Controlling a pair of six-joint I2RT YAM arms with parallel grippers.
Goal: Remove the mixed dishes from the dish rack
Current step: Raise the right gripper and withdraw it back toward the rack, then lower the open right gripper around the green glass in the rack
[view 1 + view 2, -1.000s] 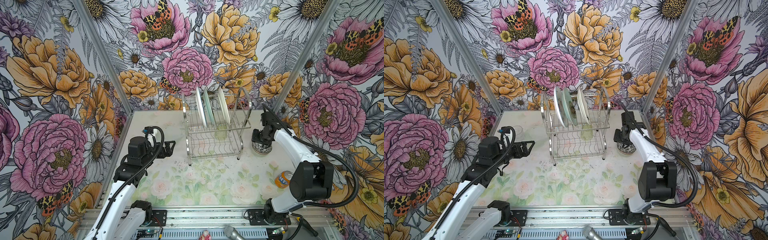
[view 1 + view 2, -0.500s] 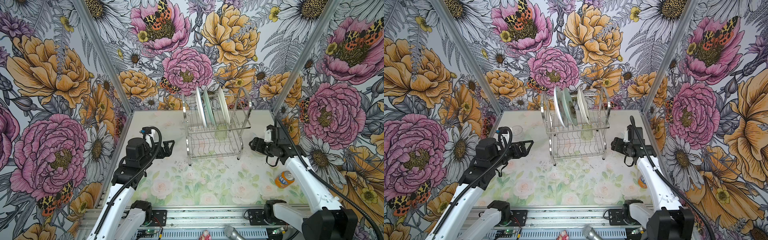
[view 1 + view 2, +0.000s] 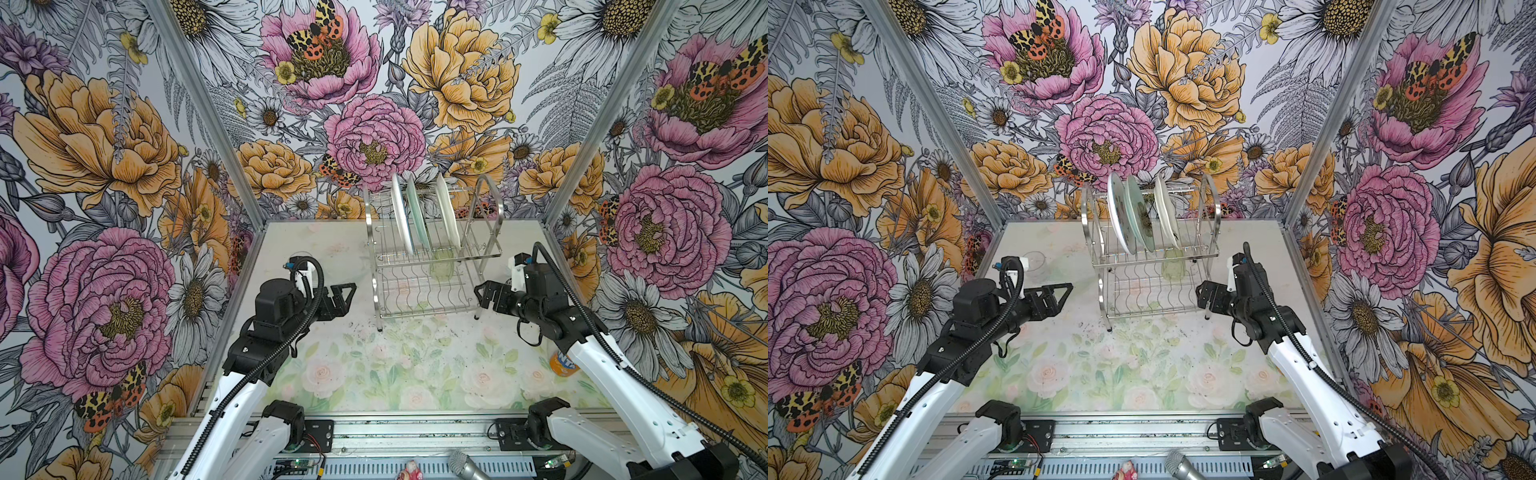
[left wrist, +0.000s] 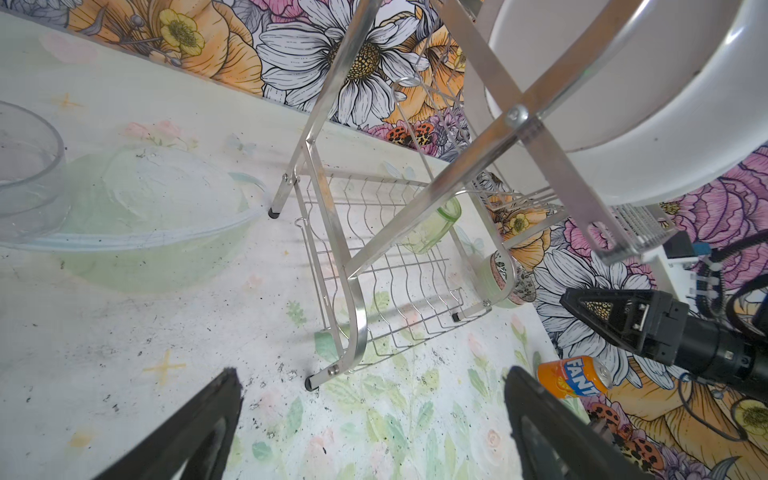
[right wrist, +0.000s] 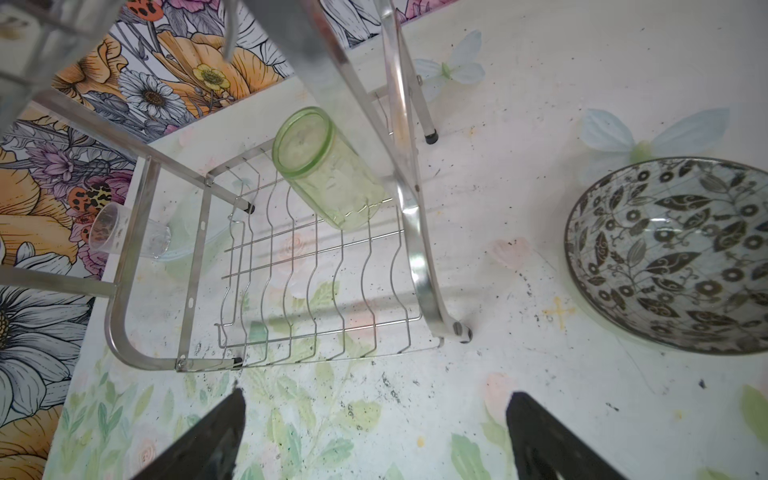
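Left fingers and right fingers we hold spread and empty, flanking the rack, tumbler inside.

this is a robot test cell in a lab, dressed up as a kitchen corner. flat panels printed with huge flowers box in the dish rack from behind and on both sides, joined by bare aluminium posts. the rack stands on a table covered in a printed rose sheet. in front of the rack the table ends at a metal rail where two white robot arms are bolted, with loose wiring, a bare circuit board and a microphone.
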